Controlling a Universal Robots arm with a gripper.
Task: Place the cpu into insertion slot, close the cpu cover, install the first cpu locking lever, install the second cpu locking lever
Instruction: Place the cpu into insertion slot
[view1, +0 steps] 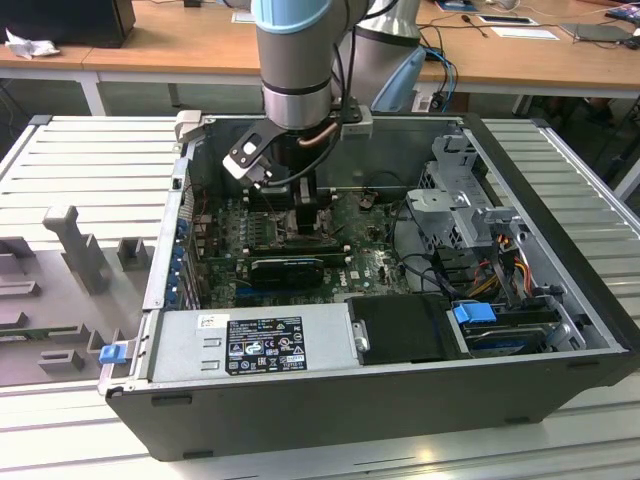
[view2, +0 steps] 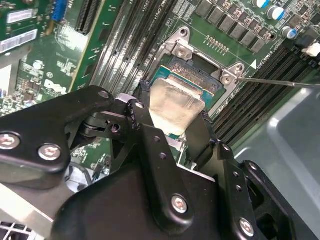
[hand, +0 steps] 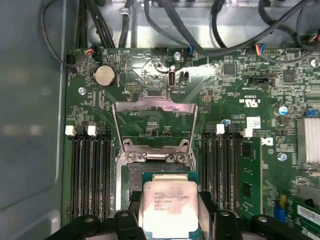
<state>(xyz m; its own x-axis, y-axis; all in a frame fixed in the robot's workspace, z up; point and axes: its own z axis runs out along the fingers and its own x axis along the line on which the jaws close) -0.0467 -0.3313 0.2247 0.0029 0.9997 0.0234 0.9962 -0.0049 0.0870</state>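
Observation:
The cpu (hand: 169, 209), a silvery square chip on a green carrier edge, sits between my gripper's (hand: 170, 202) two black fingers (hand: 134, 202), which press on its opposite sides. It is level over the insertion slot (hand: 134, 173), above the socket frame; it is not yet seated. In the second wrist view the cpu (view2: 175, 102) lies between the fingers (view2: 145, 122) with the slot's dark rim (view2: 200, 67) beyond. The cpu cover (hand: 154, 103) stands tilted open behind the slot. A thin locking lever (view2: 280, 83) points away from the socket. In the exterior view my gripper (view1: 300, 205) reaches down into the case.
Long black memory slots (hand: 90, 175) flank the socket on both sides. A black card (view1: 290, 268) lies across the board in front of my gripper. A power supply (view1: 250, 345), drive cages (view1: 460, 210) and cable bundles (hand: 165, 20) crowd the open computer case (view1: 400, 400).

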